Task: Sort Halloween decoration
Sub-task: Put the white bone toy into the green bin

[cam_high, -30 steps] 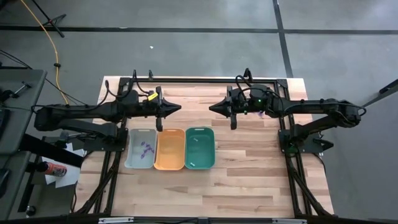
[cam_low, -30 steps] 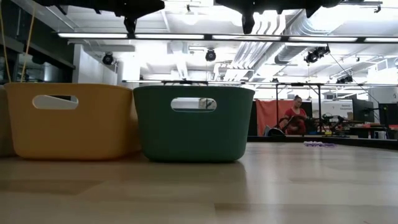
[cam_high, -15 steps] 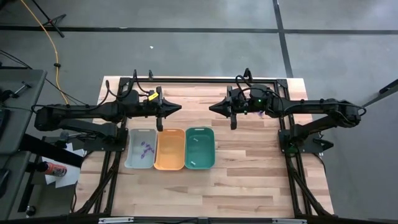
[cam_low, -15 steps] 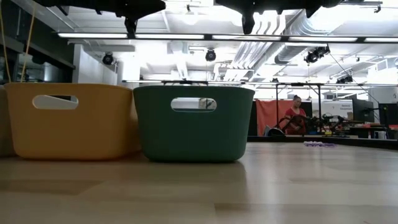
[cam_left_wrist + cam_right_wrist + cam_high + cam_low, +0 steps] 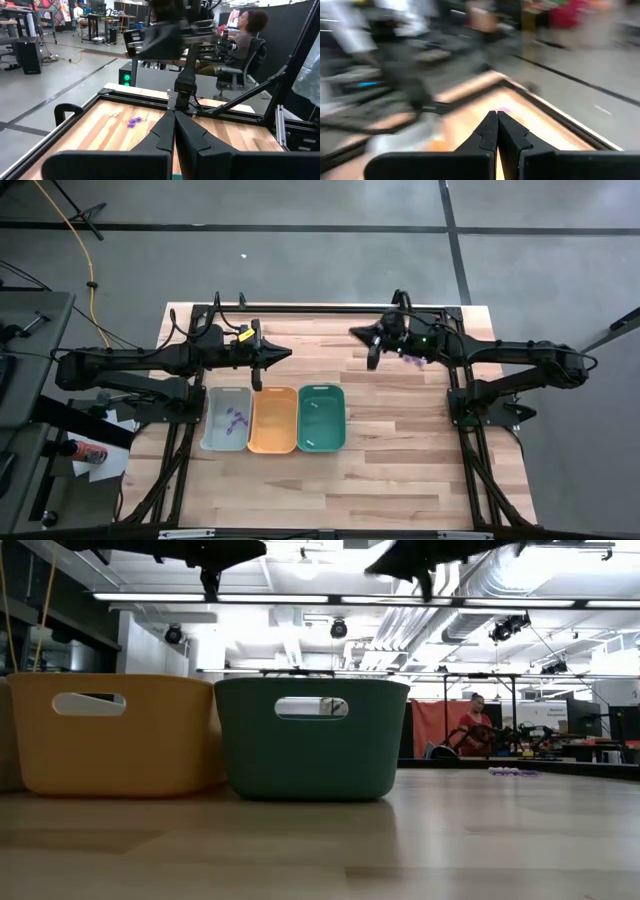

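Both claws pinched closed, empty: left gripper (image 5: 287, 353) above the orange tray (image 5: 273, 420), right gripper (image 5: 354, 333) beyond the teal tray (image 5: 321, 418), near purple pieces (image 5: 412, 360).

Both arms hang above the table, reaching in from either side toward the middle. The left gripper (image 5: 287, 353) points toward three o'clock with its fingers (image 5: 165, 131) pressed together, holding nothing. The right gripper (image 5: 354, 333) sits farther toward twelve o'clock, aimed roughly at ten o'clock, its fingers (image 5: 490, 131) likewise closed tight and empty, the arm angled across.
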Action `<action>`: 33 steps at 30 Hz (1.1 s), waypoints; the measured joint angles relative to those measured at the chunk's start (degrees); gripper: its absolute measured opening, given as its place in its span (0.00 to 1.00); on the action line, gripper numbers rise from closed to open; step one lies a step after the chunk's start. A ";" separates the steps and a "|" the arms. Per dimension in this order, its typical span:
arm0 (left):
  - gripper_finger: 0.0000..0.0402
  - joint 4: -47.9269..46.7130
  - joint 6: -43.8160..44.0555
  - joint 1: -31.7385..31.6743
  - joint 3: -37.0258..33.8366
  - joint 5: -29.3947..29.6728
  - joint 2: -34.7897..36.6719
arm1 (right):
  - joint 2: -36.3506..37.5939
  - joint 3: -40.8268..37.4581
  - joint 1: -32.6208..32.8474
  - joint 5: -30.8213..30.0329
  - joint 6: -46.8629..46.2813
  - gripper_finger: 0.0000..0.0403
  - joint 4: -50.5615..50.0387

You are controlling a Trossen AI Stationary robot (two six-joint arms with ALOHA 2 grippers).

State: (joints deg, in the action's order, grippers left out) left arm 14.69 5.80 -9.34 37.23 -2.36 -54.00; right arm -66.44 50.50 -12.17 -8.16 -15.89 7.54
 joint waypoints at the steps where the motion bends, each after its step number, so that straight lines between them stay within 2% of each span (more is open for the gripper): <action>1: 0.00 -0.01 -0.02 0.00 0.00 0.01 0.00 | 0.94 0.00 -0.88 -2.95 -1.56 0.00 -3.52; 4: 0.00 -0.03 0.00 0.00 0.00 0.01 0.00 | 3.16 0.00 -4.79 -9.37 -9.57 0.00 -16.16; 6: 0.00 -0.03 0.03 0.00 0.00 0.01 0.00 | 3.20 0.00 -8.30 -9.98 -17.06 0.00 -25.26; 9: 0.00 -0.03 0.02 0.00 0.00 0.01 0.00 | 1.37 0.00 -14.18 -5.16 -22.88 0.00 -35.20; 12: 0.00 -0.03 0.01 0.00 0.00 0.47 0.00 | -1.15 0.00 -20.17 0.43 -22.16 0.00 -40.96; 15: 0.00 -0.06 0.03 0.00 0.00 0.61 0.00 | -3.95 0.02 -25.90 2.99 -17.93 0.02 -45.43; 20: 0.00 -0.33 0.01 0.00 0.00 0.71 0.00 | -10.02 0.04 -32.97 5.17 -16.11 0.15 -51.45; 27: 0.00 -0.39 0.01 0.00 0.00 0.71 0.00 | -16.43 0.07 -37.18 3.83 -17.07 0.36 -49.48; 33: 0.00 -0.38 0.00 0.00 0.00 0.70 0.00 | -22.70 0.92 -40.97 6.65 -14.69 0.44 -50.61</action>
State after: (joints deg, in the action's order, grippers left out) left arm 14.31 5.80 -9.34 37.23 -1.66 -54.00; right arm -89.14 51.42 -53.14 -1.51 -30.57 -43.07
